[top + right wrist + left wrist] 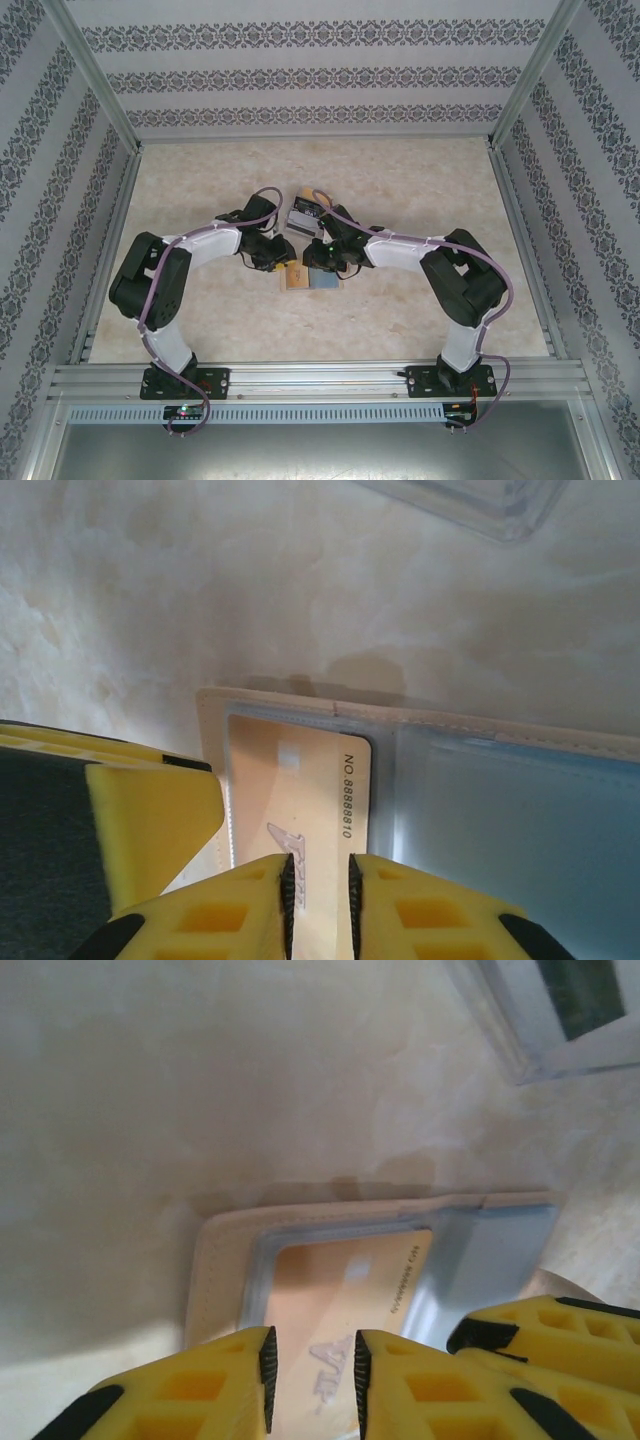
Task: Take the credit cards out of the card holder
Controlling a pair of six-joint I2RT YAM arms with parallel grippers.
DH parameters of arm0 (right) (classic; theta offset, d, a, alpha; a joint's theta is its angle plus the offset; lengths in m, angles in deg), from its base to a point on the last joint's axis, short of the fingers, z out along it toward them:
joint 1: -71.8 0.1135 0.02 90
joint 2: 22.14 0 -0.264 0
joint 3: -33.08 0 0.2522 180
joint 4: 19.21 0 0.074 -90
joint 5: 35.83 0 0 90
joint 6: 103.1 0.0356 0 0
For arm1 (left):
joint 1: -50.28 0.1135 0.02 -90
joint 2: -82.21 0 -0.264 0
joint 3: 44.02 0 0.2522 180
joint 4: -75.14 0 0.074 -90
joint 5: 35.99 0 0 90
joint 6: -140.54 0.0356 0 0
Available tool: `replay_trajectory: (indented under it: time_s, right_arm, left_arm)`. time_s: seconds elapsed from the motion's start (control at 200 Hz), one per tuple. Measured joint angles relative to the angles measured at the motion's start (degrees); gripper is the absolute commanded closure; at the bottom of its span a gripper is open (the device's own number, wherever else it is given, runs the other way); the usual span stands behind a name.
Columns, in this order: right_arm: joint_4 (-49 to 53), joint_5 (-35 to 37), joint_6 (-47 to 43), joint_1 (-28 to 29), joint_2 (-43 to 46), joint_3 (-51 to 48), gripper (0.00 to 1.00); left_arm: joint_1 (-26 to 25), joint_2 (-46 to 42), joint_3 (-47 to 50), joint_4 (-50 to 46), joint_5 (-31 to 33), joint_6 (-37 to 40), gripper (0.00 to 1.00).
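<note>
The card holder (210,710), a flat tan-edged folder with clear plastic sleeves, lies open on the pale marbled table (420,200), near the middle and between the two arms. A beige card (300,780) printed with a number sits in its left sleeve, and the sleeve beside it looks grey-blue (520,820). The left gripper (313,1350) stands over the beige card with its yellow fingers drawn narrow. A slim gap between them shows the card's face. Whether they pinch the card or the sleeve I cannot tell. The right gripper (318,875) is over the same card from the other side, its fingers just as narrow, and again I cannot tell whether anything is caught between them. The two grippers are close beside each other. A clear plastic case (305,212) with dark stripes lies on the table just beyond the holder, apart from it.
</note>
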Motion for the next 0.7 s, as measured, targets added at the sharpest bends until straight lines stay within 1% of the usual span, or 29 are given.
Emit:
replay_trajectory:
  time_s: [0.05, 0.155, 0.385, 0.699]
  right_arm:
    - [0.0, -0.13, -0.04, 0.0, -0.39, -0.02, 0.83]
    - [0.02, -0.35, 0.0, 0.0, -0.92, 0.0, 0.84]
    - [-0.31, -0.42, 0.0, -0.24, -1.77, 0.0, 0.83]
    - [-1.18, -0.92, 0.13, -0.26, -2.47, 0.0, 0.83]
  left_arm:
    - [-0.07, 0.55, 0.0, -0.02, 0.02, 0.09, 0.75]
    - [-0.09, 0.79, -0.02, -0.22, 0.2, 0.48, 0.77]
    - [-0.09, 1.25, -0.04, -0.22, 0.22, 0.7, 0.79]
    - [-0.09, 1.25, -0.04, -0.22, 0.22, 0.72, 0.79]
